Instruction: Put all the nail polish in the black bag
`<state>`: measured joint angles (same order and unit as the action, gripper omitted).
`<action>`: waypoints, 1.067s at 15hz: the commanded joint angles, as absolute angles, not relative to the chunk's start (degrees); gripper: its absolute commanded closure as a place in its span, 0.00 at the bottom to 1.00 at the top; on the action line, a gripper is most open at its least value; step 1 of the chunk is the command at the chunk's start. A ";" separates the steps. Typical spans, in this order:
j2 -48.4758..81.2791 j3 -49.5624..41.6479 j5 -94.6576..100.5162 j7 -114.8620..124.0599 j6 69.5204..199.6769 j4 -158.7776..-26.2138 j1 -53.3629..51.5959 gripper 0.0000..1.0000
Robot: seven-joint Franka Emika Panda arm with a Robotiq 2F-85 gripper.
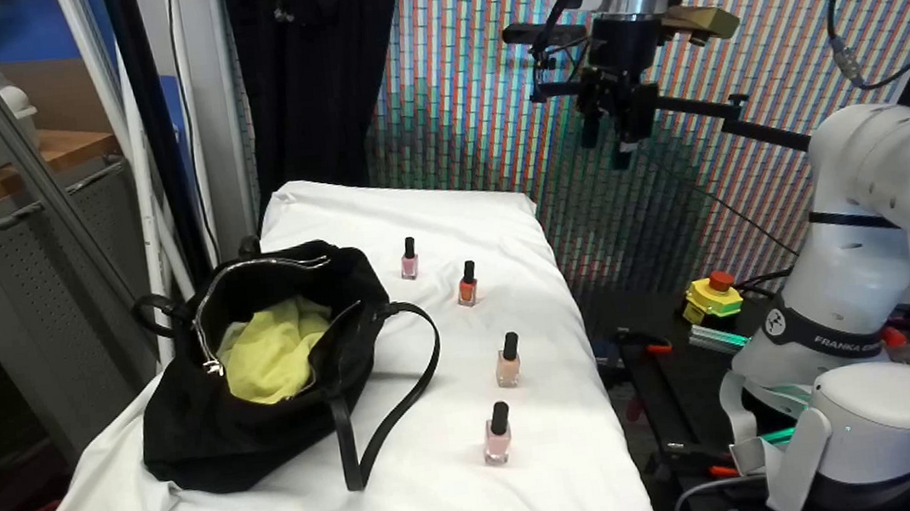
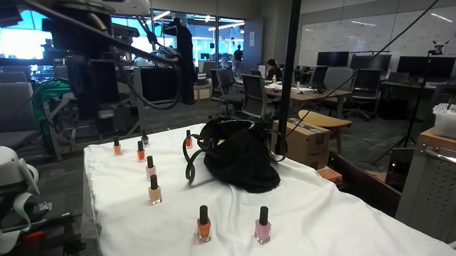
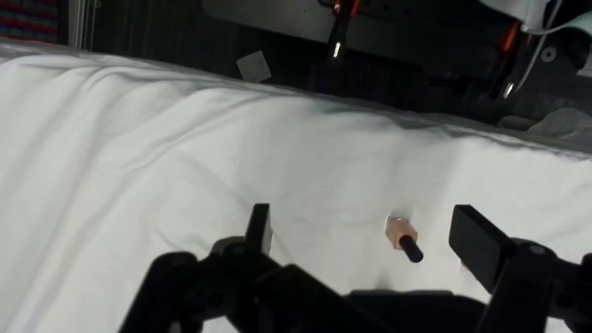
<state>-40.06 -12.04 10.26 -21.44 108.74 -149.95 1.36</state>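
Step looking like approach to pick-up: jaws hanging high, gaping wide, holding nothing. Nail polish bottles (image 1: 508, 369) standing on white cloth (image 1: 563, 414), outside black bag (image 1: 253, 437). Next move probably calling for centring on peach bottle (image 3: 400, 231), then lowering.
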 commanded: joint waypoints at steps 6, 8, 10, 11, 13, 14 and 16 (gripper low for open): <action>-20.19 -14.66 10.49 -27.06 125.45 -140.14 2.50 0.00; -16.22 -14.86 9.95 -28.62 129.87 -138.71 2.66 0.00; -12.41 -14.93 9.19 -30.65 133.33 -137.27 2.76 0.00; -10.55 -14.79 9.04 -31.20 135.20 -136.73 2.94 0.00; -7.04 -14.26 8.73 -32.26 138.28 -135.72 3.30 0.00; -5.30 -13.92 8.55 -32.64 139.26 -135.11 3.43 0.00; -2.17 -13.29 8.73 -33.01 141.67 -134.24 3.80 0.00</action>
